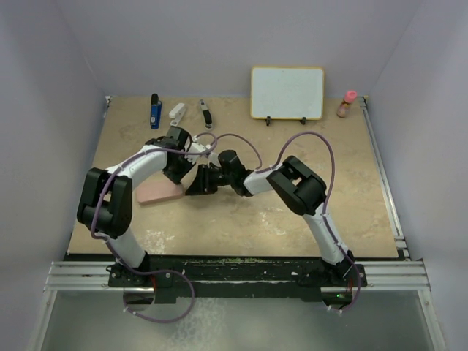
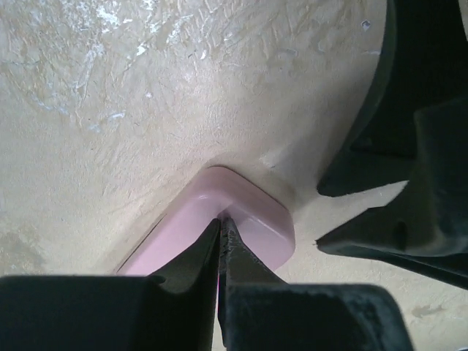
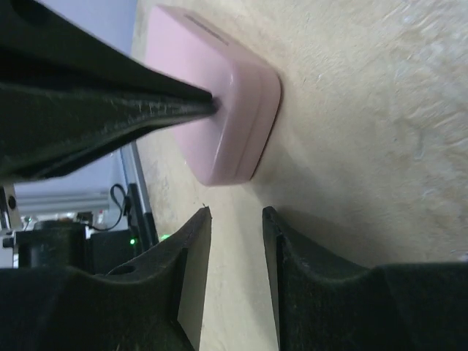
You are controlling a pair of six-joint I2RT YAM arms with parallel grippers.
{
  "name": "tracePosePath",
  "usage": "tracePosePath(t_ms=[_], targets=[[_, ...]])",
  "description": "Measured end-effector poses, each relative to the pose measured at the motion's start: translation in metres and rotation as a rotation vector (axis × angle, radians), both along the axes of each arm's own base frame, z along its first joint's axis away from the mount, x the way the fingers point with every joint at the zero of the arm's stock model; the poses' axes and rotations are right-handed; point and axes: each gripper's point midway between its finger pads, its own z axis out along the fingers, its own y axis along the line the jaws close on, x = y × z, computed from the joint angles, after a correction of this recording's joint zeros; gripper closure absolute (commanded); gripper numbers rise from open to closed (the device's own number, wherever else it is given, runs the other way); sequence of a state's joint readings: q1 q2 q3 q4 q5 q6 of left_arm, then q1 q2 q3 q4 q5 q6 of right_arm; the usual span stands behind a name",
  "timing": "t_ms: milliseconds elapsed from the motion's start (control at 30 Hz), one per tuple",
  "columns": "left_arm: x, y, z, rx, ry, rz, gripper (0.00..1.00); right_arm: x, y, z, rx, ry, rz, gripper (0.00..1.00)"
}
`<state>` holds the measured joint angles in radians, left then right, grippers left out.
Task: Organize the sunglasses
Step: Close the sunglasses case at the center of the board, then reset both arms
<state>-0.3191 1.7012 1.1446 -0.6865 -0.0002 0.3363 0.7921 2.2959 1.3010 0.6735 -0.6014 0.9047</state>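
Case [image 1: 157, 194]: pink, oblong, shut, lying flat on the bench [image 1: 256, 219].

Left claw [image 2: 221, 219]: closed, with its fingers pressed together. The tips rest on the rounded end of the case, at its top edge. In the right wrist view the same fingers taper to a point that meets the case's side near the seam. Cannot tell whether anything is pinched between the tips.

Right claw [image 3: 235, 213]: open, with a clear gap between its fingers. Only bare bench shows in the gap and nothing is held. It sits just beside the same end of the case, on the case's right in the top view, pointing at the case but apart from it. In the left wrist view its dark fingers [image 2: 431, 168] show right of the case, off its surface.

Sunglasses: no view shows them, so cannot tell where they are.

Behind the case, along the back edge of the bench and well apart from it:
- blue item [image 1: 155, 111], straight behind the case
- white item [image 1: 177, 112], just right of that
- slim dark tool [image 1: 206, 113], next along

Far right of the case:
- whiteboard [image 1: 287, 93], propped upright
- small pink-capped bottle [image 1: 348, 104], at the back corner
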Motion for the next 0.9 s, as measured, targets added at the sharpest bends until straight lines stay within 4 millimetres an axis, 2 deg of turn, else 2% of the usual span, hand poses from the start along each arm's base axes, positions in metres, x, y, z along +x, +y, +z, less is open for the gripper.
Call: tracePosePath(t_ms=[167, 233, 333, 400, 433, 467, 500, 567, 600, 633, 667, 700, 733, 800, 833, 900], targets=[[0.007, 0.001, -0.002, -0.005, -0.007, 0.01, 0.96, -0.012, -0.007, -0.001, 0.034, 0.031, 0.05, 0.71], [0.008, 0.001, -0.001, -0.009, -0.012, 0.012, 0.96, -0.016, -0.013, -0.005, 0.039, 0.043, 0.053, 0.71], [0.011, 0.004, 0.004, -0.017, -0.03, 0.023, 0.96, -0.022, -0.032, -0.004, 0.02, 0.06, 0.036, 0.58], [0.014, 0.009, 0.017, -0.026, -0.063, 0.037, 0.94, -0.022, -0.049, 0.003, -0.015, 0.052, 0.01, 0.52], [0.018, 0.011, 0.029, -0.035, -0.093, 0.046, 0.92, -0.021, -0.058, 0.007, -0.046, 0.044, -0.009, 0.49], [0.021, 0.013, 0.042, -0.044, -0.126, 0.054, 0.86, -0.016, -0.069, 0.012, -0.082, 0.028, -0.033, 0.46], [0.027, 0.016, 0.061, -0.057, -0.177, 0.064, 0.84, -0.01, -0.079, 0.02, -0.118, 0.005, -0.062, 0.42], [0.038, 0.025, 0.105, -0.082, -0.293, 0.09, 0.83, 0.004, -0.1, 0.048, -0.187, -0.078, -0.124, 0.34], [0.043, 0.032, 0.134, -0.096, -0.364, 0.11, 0.8, 0.012, -0.111, 0.067, -0.217, -0.132, -0.162, 0.31], [0.047, 0.042, 0.162, -0.107, -0.434, 0.137, 0.68, 0.021, -0.122, 0.089, -0.248, -0.193, -0.206, 0.28], [0.049, 0.05, 0.184, -0.114, -0.485, 0.16, 0.46, 0.027, -0.132, 0.11, -0.27, -0.249, -0.244, 0.24], [0.05, 0.063, 0.208, -0.119, -0.543, 0.192, 0.1, 0.032, -0.143, 0.138, -0.294, -0.317, -0.289, 0.2], [0.048, 0.077, 0.23, -0.122, -0.596, 0.226, 0.03, 0.034, -0.153, 0.161, -0.306, -0.369, -0.325, 0.15], [0.041, 0.092, 0.254, -0.125, -0.653, 0.274, 0.02, 0.035, -0.175, 0.205, -0.334, -0.473, -0.406, 0.02], [0.035, 0.097, 0.262, -0.125, -0.673, 0.286, 0.02, 0.033, -0.191, 0.229, -0.352, -0.527, -0.454, 0.0], [0.018, 0.097, 0.272, -0.135, -0.684, 0.287, 0.02, 0.024, -0.218, 0.262, -0.373, -0.597, -0.528, 0.0]])
